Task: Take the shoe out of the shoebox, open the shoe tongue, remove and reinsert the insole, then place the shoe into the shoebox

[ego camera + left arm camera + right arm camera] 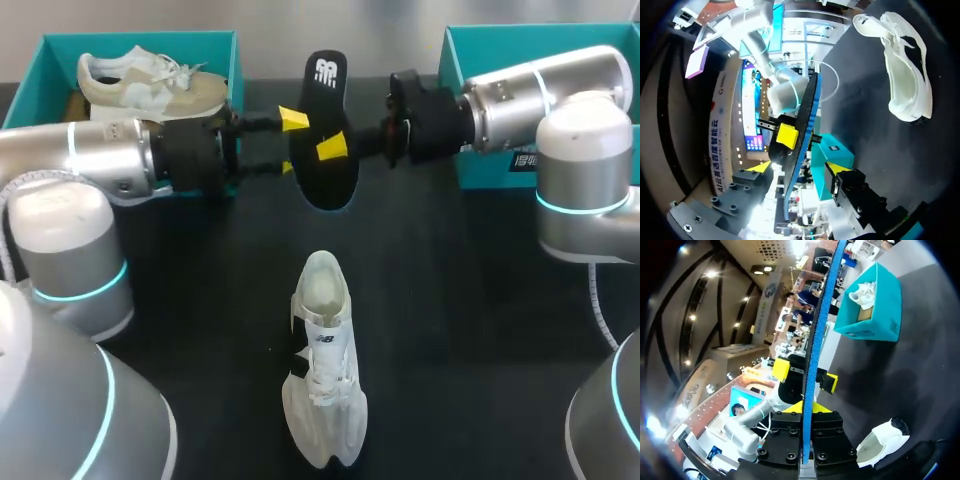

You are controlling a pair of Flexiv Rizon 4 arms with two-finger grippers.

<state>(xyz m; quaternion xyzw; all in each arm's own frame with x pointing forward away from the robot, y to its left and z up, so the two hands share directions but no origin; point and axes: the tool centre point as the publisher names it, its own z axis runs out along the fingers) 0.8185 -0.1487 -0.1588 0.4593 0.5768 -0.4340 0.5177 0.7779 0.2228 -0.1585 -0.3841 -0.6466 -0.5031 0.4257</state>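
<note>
The black insole (325, 100) with a blue underside hangs roughly flat in the air above the middle of the table. My right gripper (335, 148) is shut on it; in the right wrist view its yellow tips (802, 409) pinch the insole's blue edge (820, 325). My left gripper (291, 143) stands open astride the same insole (802, 125), its fingers (837, 168) apart from it on either side. The white shoe (322, 370) lies on the black table nearer the front, heel opening toward the insole. It also shows as the white shoe (905, 75) (882, 440) in both wrist views.
A teal shoebox (45, 60) at the back left holds a beige shoe (150, 85). A second teal shoebox (455, 60) sits at the back right, behind my right arm. Bare black tabletop surrounds the white shoe.
</note>
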